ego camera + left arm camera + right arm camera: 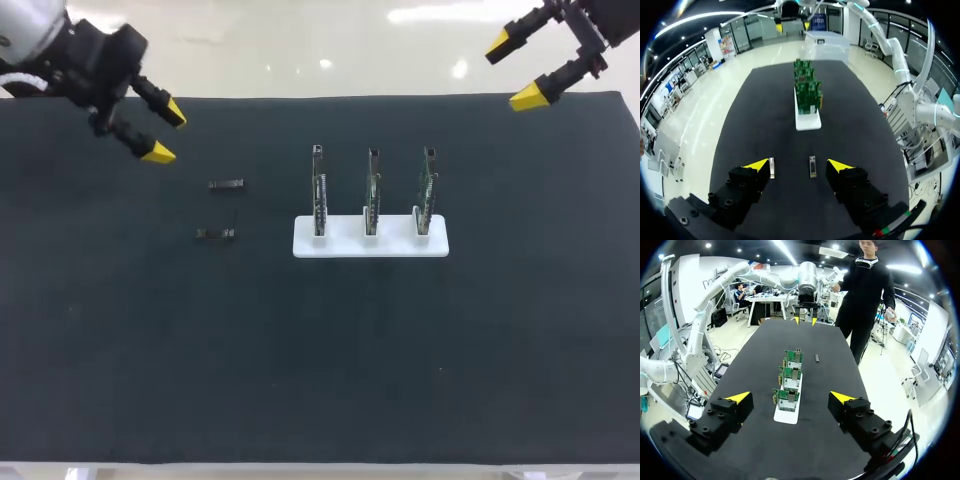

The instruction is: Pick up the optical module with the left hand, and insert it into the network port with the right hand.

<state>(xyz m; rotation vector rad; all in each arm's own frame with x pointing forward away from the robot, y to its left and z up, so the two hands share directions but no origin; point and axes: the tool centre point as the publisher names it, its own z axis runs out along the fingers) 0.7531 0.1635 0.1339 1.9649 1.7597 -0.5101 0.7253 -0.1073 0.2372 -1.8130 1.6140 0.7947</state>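
We log left tool (pixel 167 131) spread wide near two optical modules (pixel 226 184), right tool (pixel 513 70) likewise spread, beyond three upright boards (pixel 371 195)

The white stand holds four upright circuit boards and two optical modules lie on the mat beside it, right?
Not quite. The head view shows three upright circuit boards on the white stand, not four. Two optical modules do lie on the mat beside it.
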